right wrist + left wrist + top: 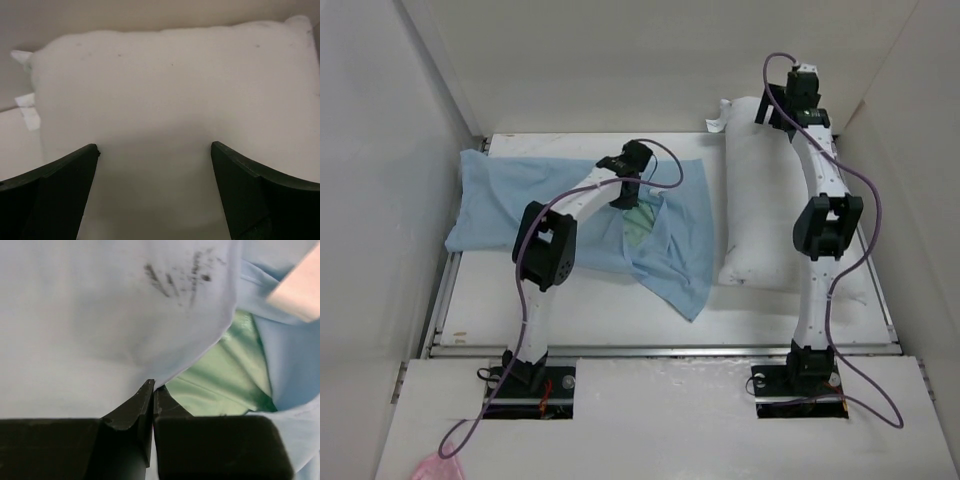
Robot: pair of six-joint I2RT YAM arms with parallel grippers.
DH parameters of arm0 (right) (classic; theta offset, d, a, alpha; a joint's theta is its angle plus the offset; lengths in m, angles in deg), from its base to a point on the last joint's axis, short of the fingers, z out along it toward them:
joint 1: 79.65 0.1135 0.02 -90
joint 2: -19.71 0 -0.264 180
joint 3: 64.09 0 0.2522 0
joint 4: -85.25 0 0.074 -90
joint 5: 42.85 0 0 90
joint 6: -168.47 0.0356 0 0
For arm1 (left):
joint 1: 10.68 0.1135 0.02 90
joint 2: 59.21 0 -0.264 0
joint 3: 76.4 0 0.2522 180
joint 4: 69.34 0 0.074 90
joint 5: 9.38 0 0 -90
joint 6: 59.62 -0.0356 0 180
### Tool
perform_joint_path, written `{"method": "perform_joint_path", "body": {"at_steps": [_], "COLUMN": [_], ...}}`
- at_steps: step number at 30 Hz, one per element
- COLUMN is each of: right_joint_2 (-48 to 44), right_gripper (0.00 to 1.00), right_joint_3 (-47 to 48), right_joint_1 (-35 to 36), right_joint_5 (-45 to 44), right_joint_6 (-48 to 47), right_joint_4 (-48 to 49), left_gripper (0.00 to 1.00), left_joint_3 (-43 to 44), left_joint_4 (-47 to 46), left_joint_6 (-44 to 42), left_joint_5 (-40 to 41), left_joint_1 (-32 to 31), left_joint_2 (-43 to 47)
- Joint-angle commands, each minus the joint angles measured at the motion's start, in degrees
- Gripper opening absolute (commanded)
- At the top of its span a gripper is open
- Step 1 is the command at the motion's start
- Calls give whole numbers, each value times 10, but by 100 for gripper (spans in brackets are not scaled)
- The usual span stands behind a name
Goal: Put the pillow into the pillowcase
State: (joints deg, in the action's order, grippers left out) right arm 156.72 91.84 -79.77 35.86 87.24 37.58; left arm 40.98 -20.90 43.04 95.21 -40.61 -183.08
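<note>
None of the pillow (757, 190) is in yet | it lies at 3 o'clock, wholly outside the pillowcase (520, 200) spread at 9 | my left gripper (152, 389) is clenched on the case's mouth edge | right gripper (155, 150) gapes over the pillow's 12 o'clock end, grasping nothing | I judge the whole insertion left to do

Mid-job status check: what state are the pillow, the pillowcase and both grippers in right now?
pillowcase: rumpled, lying on the table, mouth partly open with the green inner face showing, no pillow inside.
pillow: fully outside the pillowcase, lying to its right.
left gripper: shut on the pillowcase's edge at the mouth.
right gripper: open, over the pillow's far end.
</note>
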Motion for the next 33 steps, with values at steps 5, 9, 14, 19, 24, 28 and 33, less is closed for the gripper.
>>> {"method": "perform_joint_path", "body": {"at_steps": [5,9,14,19,24,28,33], "right_joint_2": [98,77,-111,-334,-459,-517,-522], "right_gripper": [93,0,0,0,0,0,0], "right_joint_3": [83,29,-178,-354,-534,-615,-652], "right_joint_1": [-9,-9,-9,-9,15,73,147], "right_joint_5": [151,212,313,398,398,343,343], "right_joint_6": [-7,-12,-66,-90,-90,-78,-64], "right_joint_4": [-12,25,163,235,265,265,272], "left_gripper": [0,0,0,0,0,0,0], "left_joint_3": [24,29,43,43,43,30,-3], "left_joint_4": [40,32,18,6,6,0,-13], "left_joint_6": [31,31,36,41,52,52,52], "left_joint_5": [49,49,43,43,43,32,26], "left_joint_1": [1,-6,-6,-6,0,0,0], "left_joint_2": [94,121,121,121,139,164,195]}}
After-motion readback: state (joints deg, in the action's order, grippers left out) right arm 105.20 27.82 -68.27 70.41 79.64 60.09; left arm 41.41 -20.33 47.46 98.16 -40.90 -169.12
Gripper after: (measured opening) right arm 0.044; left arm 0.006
